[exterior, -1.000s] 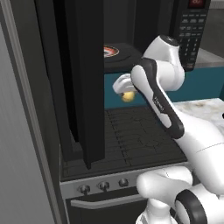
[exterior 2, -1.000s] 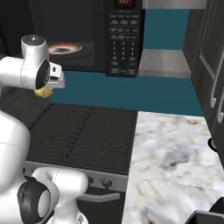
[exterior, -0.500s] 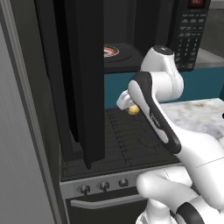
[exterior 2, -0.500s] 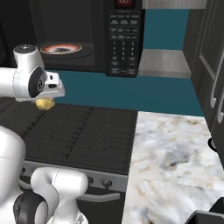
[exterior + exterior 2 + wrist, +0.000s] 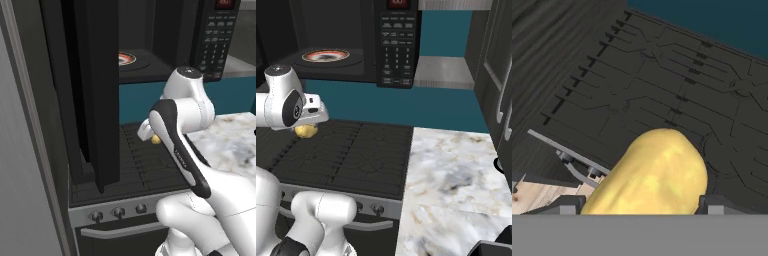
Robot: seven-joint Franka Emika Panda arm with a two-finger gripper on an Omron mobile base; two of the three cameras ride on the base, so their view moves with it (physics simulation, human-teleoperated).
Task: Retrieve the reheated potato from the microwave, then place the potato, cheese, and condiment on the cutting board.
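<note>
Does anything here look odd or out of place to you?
Only a little: the microwave stands wide open, its door swung out over the stove, and its plate lies bare. The potato hangs above the burners, pinched between the fingers. Nothing looks spilled or broken.

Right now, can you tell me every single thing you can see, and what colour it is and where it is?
potato: one, pale yellow, held between the gripper's fingers above the stove.
microwave: one, black, above the stove, red display at the top of its keypad, door swung open.
microwave door: one, black, hanging open at the left.
turntable plate: one, orange-ringed, inside the microwave.
stove: one, black grates, grey front with knobs, below the microwave.
counter: one, white and grey marble, right of the stove.
back wall: teal, behind the stove.
gripper: one, white, closed around the potato.
arm: one, white with dark joints, over the stove.
</note>
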